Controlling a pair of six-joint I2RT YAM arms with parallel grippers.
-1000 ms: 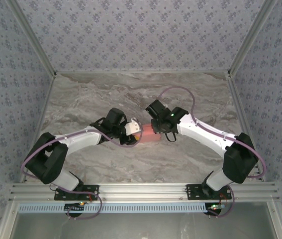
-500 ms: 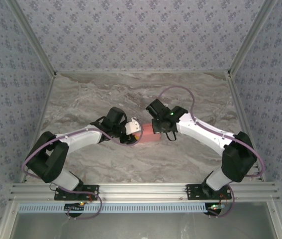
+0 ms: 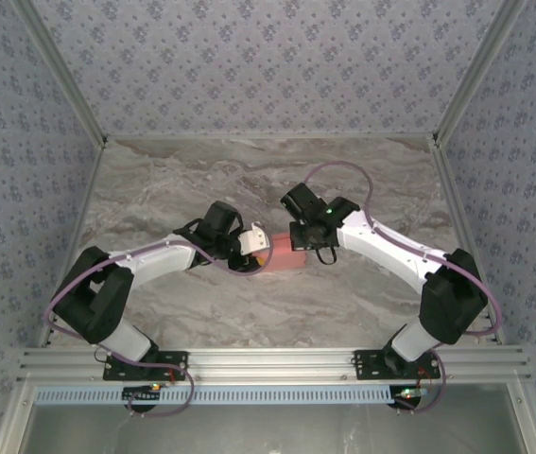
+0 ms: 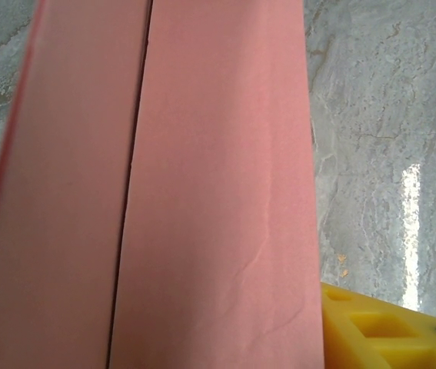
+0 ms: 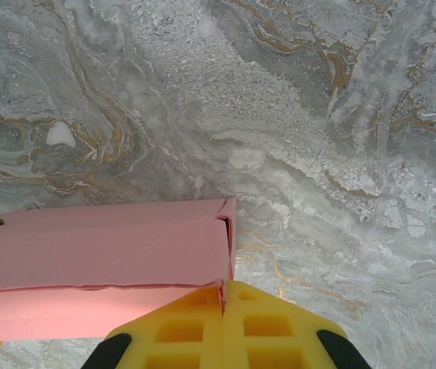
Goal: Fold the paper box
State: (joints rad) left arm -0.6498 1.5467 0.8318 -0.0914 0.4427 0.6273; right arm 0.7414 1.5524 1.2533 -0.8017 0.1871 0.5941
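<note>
R gripper [image 5: 224, 327]: both yellow pads pressed flat together, seam btwn them closed. The lower flap edge of the paper box [image 5: 102, 250] runs straight into that seam, so it's clamped on thin card. L gripper [image 3: 260, 250] meets the box from the opp. side. In the left wrist view one yellow pad [image 4: 379, 332] sits against the box's long edge and the other is hidden by card, so can't tell if it's clamped or loose.

Box is plain salmon-pink card, long and narrow, w/ a slit running lengthwise btwn two panels and a faint crease on the wider one. Its end by the R gripper shows a corner w/ a folded tab edge. From above it sits btwn the two grippers, approx mid-table, over the grey marble-look tabletop [image 5: 317, 115]. Can't tell if it touches the surface. Around the table, walls [image 3: 268, 57] in blue-grey floral print.
</note>
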